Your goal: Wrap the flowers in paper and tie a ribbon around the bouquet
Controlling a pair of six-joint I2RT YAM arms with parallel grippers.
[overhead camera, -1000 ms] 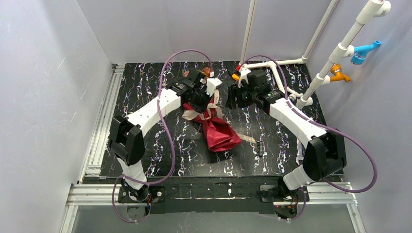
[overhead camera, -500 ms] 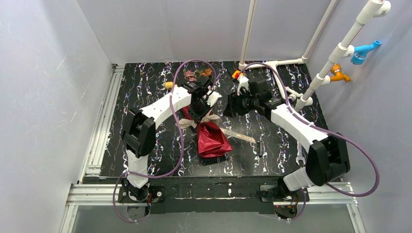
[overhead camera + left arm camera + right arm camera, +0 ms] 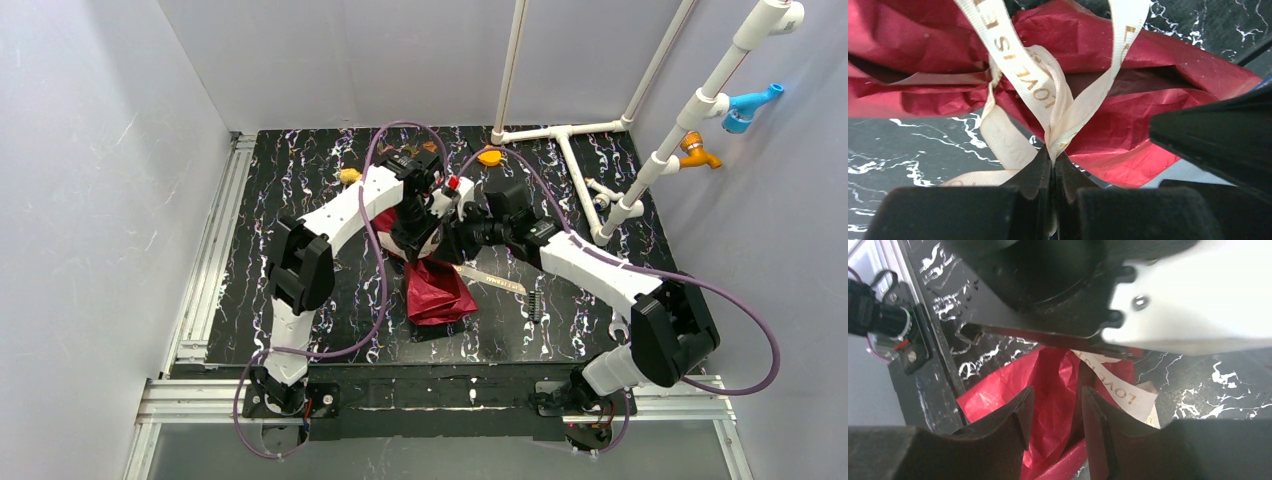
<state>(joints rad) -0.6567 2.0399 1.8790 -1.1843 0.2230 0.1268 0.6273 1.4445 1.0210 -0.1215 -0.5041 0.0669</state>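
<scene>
The bouquet lies mid-table as a red paper [image 3: 437, 290] cone. Its wide end is in plain view at the front, and the flowers show a little behind the left gripper. The cream ribbon [image 3: 1035, 87], printed in gold, crosses in a knot over the crinkled paper [image 3: 1148, 65]. My left gripper [image 3: 1053, 152] is shut on one ribbon strand just below the knot. One loose ribbon tail [image 3: 492, 281] trails to the right. My right gripper [image 3: 1058, 390] hovers over the paper [image 3: 1053, 380] with its jaws apart, next to a ribbon end [image 3: 1120, 390]. From above, the left gripper [image 3: 418, 238] and right gripper [image 3: 452, 238] nearly touch.
A white pipe frame [image 3: 560, 135] stands at the back right. An orange cap [image 3: 490, 157] and a small yellow piece [image 3: 348, 176] lie near the back. A black comb-like strip [image 3: 536, 300] lies right of the bouquet. Grey walls close in both sides.
The left gripper has barely moved, still holding the ribbon over the bouquet. The right gripper has come left up to the bouquet, and its jaws have narrowed.
</scene>
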